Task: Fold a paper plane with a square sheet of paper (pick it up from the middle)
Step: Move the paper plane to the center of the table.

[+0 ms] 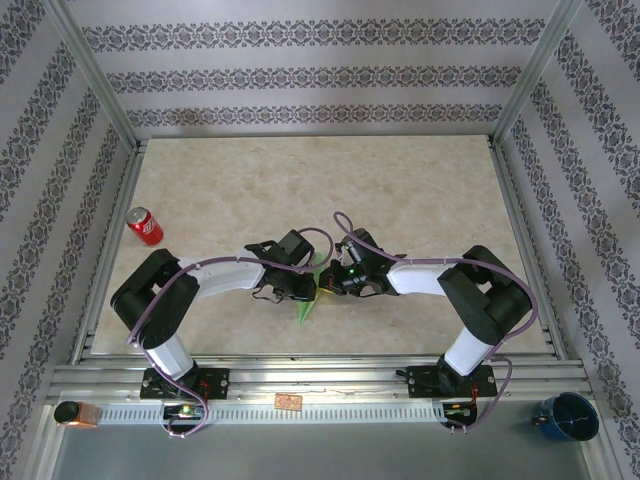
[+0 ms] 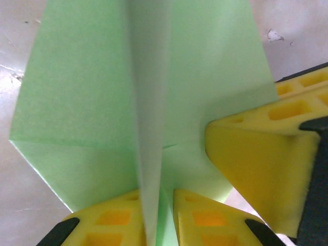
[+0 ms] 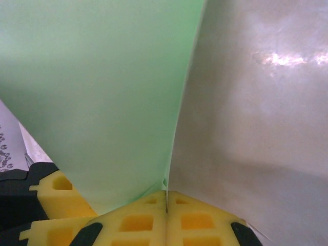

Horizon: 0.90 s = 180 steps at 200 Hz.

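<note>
Right, here with the left gripper [image 2: 154, 228], part open around the raised centre crease of the paper plane [image 2: 77, 102]. Not so at the right gripper [image 3: 166, 212]: closed tight on a thin green edge, with no gap to see between the pads [image 3: 133, 220]. From above, meeting nose to nose at the middle of the table [image 1: 420, 200], close to the near rail, with the green fold caught between them. Hard to tell whether resting on the surface or lifted just off it. Running near-and-slightly-left along its long axis, tip toward the bases, with wings spread either side of the crease. Met from left and right at about equal reach, so no clear favourite for the next press. Crowded, though: a yellow finger [image 2: 256, 169] from the right arm just beside the left gripper. Well apart at far left, a red soda can [image 1: 144, 226]; off the table at near right, a blue cup [image 1: 567, 415]. Probably wing creasing next; risk of tearing under 2 opposed grippers.
</note>
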Motion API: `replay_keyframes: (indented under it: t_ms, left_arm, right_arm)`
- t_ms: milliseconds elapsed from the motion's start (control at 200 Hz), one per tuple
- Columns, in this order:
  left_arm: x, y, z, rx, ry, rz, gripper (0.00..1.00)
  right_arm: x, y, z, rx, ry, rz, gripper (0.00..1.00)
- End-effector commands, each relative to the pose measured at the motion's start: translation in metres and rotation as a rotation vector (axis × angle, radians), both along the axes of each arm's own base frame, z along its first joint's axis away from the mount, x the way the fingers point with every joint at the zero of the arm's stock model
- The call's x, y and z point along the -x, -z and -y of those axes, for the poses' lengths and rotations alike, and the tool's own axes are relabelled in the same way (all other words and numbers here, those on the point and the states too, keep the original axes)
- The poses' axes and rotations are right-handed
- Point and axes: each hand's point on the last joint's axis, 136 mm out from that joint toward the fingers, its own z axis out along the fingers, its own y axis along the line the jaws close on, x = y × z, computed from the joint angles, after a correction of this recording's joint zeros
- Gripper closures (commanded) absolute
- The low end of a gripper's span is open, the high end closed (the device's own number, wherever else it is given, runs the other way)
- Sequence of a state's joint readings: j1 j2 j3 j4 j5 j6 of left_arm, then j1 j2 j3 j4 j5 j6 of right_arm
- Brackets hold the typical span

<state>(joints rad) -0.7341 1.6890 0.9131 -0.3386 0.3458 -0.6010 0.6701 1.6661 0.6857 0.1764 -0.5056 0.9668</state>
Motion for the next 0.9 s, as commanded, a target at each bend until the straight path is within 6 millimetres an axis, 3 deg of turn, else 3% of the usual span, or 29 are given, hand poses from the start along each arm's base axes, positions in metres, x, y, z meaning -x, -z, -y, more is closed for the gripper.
replay_keyframes:
  t_ms: [0,335,535,894]
  left_arm:
    - [0.006,0.004,-0.003,-0.049,0.036,-0.008,0.81]
    - [0.003,0.002,-0.002,-0.082,0.060,-0.002,0.89]
    - [0.000,0.004,-0.003,-0.109,0.047,-0.001,0.93]
    - [-0.030,-0.014,-0.031,-0.266,-0.123,0.119,0.93]
  right_arm:
    - [-0.005,-0.007,-0.005,-0.023,-0.005,0.016,0.94]
    - [-0.006,-0.012,0.000,-0.030,0.006,0.029,0.89]
    - [-0.008,-0.019,0.005,-0.039,0.015,0.047,0.77]
    - [-0.017,-0.030,0.056,-0.028,0.135,0.090,0.75]
